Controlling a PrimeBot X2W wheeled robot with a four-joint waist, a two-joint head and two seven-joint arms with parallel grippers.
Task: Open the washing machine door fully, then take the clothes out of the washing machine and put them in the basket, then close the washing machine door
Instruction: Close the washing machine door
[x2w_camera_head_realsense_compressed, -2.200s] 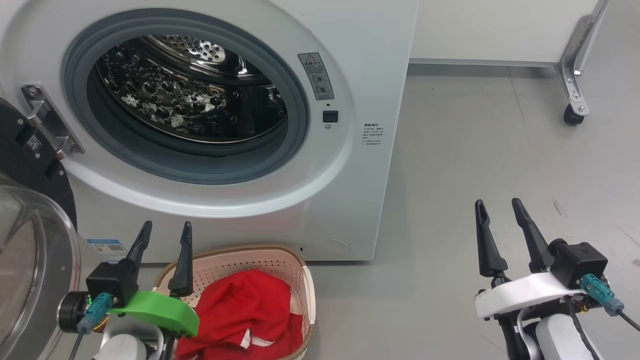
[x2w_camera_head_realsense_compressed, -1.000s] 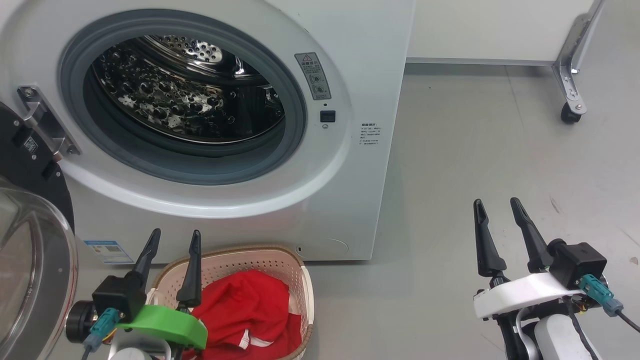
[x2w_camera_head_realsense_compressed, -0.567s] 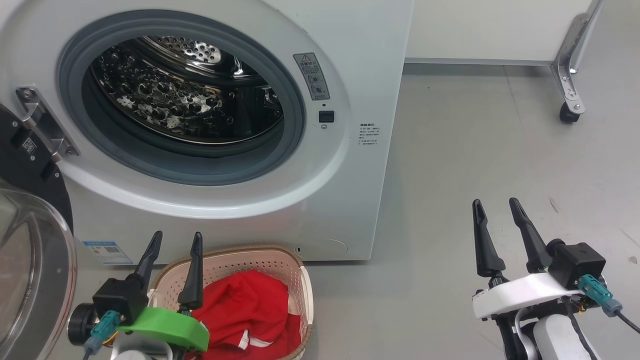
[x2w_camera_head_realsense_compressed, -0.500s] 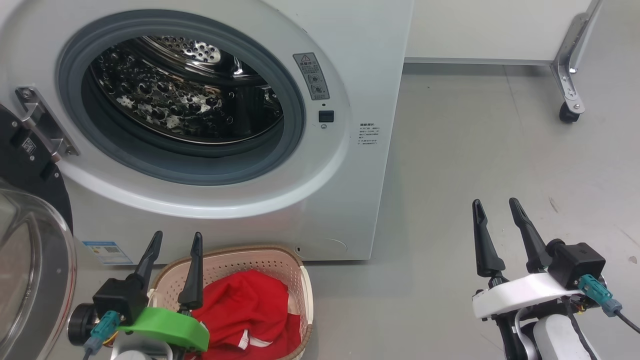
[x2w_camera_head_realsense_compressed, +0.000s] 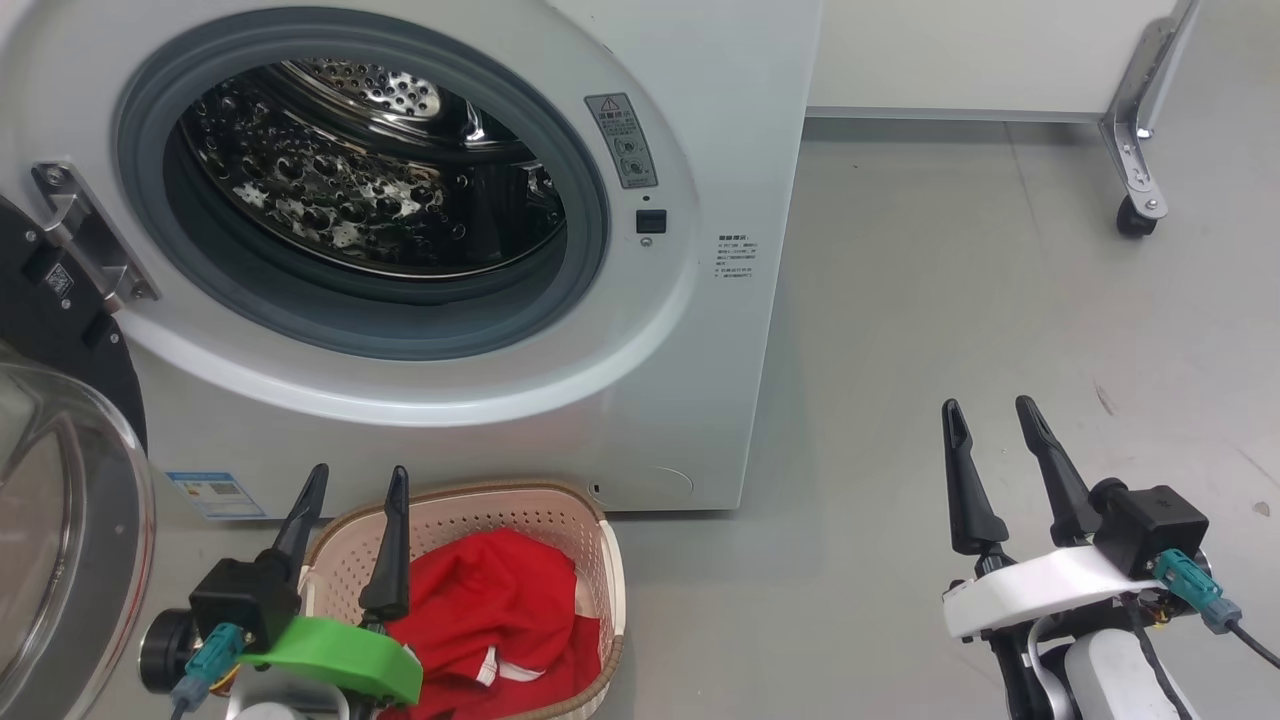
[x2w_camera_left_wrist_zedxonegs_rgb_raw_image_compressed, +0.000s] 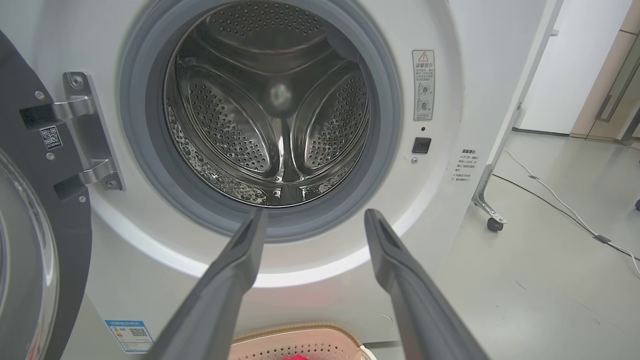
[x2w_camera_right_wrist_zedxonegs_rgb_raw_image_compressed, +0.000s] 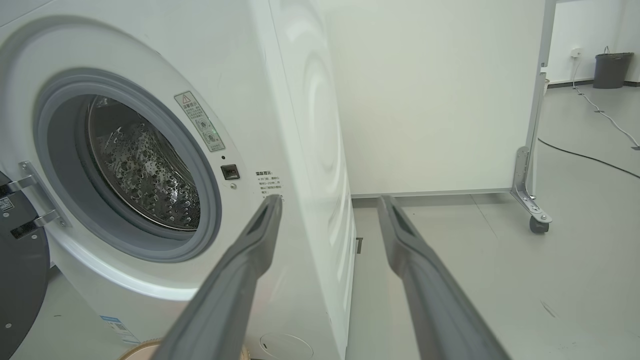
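left gripper (x2w_camera_head_realsense_compressed: 360, 472): fingers apart, holding nothing; hovers over the basket's (x2w_camera_head_realsense_compressed: 560, 492) left rim.
right gripper (x2w_camera_head_realsense_compressed: 988, 404): fingers apart, empty; above bare floor, well apart from the washing machine (x2w_camera_head_realsense_compressed: 700, 150).
washing machine door (x2w_camera_head_realsense_compressed: 60, 500): swung wide open, just left of the left fingers; hinge (x2w_camera_head_realsense_compressed: 85, 235) up and left of their tips.
drum (x2w_camera_head_realsense_compressed: 350, 190): ahead of and above the left fingertips; no garment visible inside.
clothes (x2w_camera_head_realsense_compressed: 490, 600): red heap in the basket, just right of the left fingers.
door handling: judged rigid and fairly heavy, swinging on its hinge; glossy rim and glass bowl likely too slippery to pinch.
hold point: judged best to push the rim edge farthest from the hinge, not the glass.
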